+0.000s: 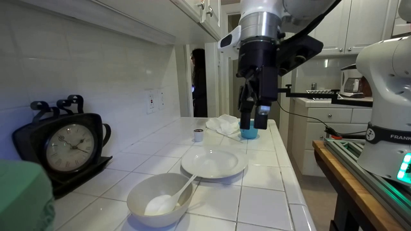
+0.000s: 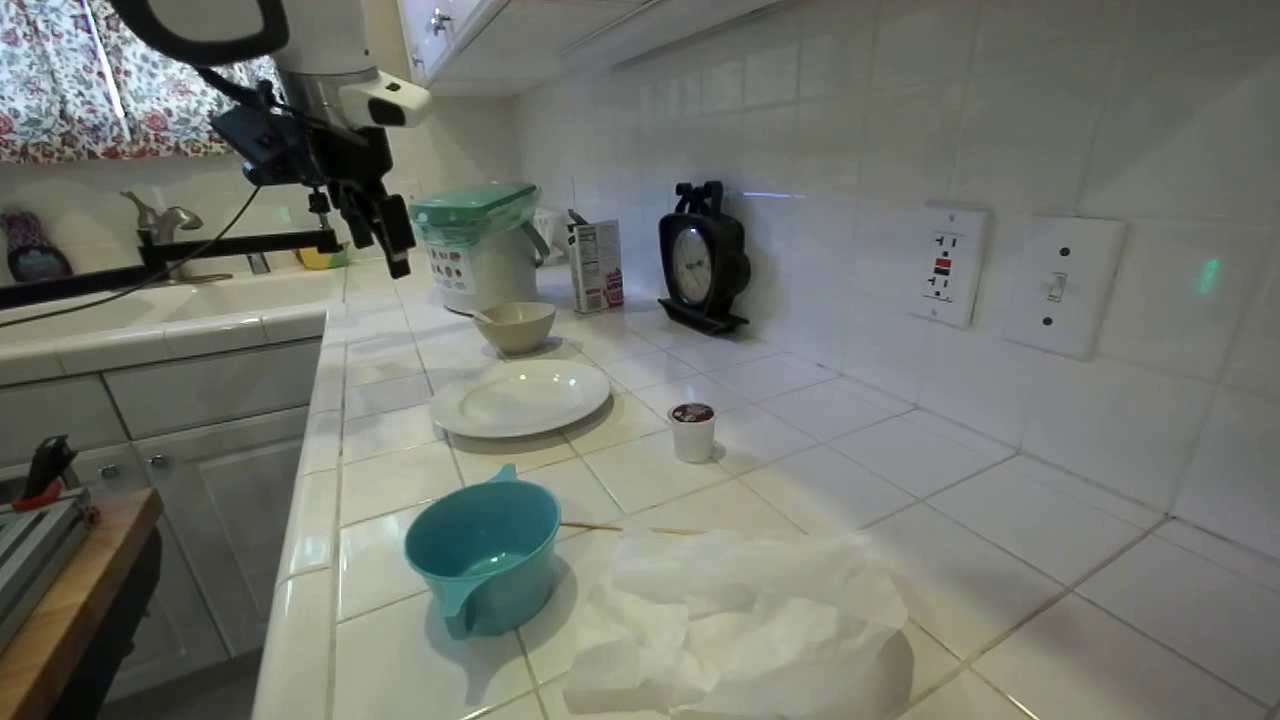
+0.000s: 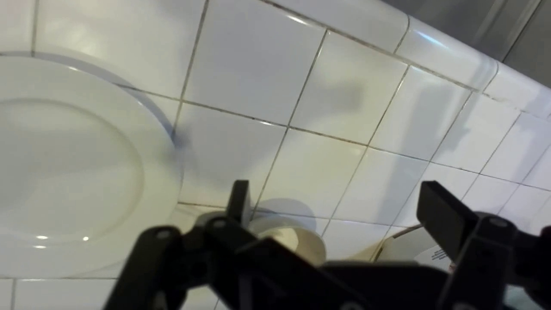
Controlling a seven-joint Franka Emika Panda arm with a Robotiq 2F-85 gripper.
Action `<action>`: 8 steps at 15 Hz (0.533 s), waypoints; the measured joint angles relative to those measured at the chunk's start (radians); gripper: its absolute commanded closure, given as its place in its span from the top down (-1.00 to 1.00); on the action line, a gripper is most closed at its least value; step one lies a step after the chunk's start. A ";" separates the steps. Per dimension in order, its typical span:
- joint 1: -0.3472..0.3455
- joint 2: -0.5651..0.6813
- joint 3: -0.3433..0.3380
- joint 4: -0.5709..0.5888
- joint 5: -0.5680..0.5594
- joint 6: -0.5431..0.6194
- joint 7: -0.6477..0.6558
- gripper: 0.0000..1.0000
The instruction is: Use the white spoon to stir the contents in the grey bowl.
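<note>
Found the claw (image 3: 335, 189) suspended above the surface (image 1: 261, 202), spread wide, holding nothing. Located the spoon (image 1: 175, 198) lower than the claw and well apart, tilted in the bowl (image 1: 141, 196), with head at the contents (image 1: 153, 205), handle across the rim. Sighted the bowl through the claw's gap in the wrist view (partly masked by the claw itself). Recorded the plate (image 3: 64, 172) left of that gap; in an exterior view, the cup (image 1: 249, 133) behind the claw.
</note>
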 measured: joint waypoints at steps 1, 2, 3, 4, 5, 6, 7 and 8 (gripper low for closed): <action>-0.003 0.032 -0.007 0.026 0.037 0.000 -0.047 1.00; -0.009 0.065 -0.009 0.054 0.069 0.000 -0.093 1.00; -0.016 0.101 -0.009 0.086 0.101 -0.003 -0.139 1.00; -0.024 0.135 -0.009 0.118 0.132 -0.010 -0.185 1.00; -0.036 0.169 -0.006 0.151 0.158 -0.022 -0.229 1.00; -0.050 0.202 -0.001 0.184 0.177 -0.037 -0.268 1.00; -0.068 0.234 0.007 0.215 0.186 -0.056 -0.299 1.00; -0.087 0.264 0.015 0.244 0.190 -0.077 -0.325 1.00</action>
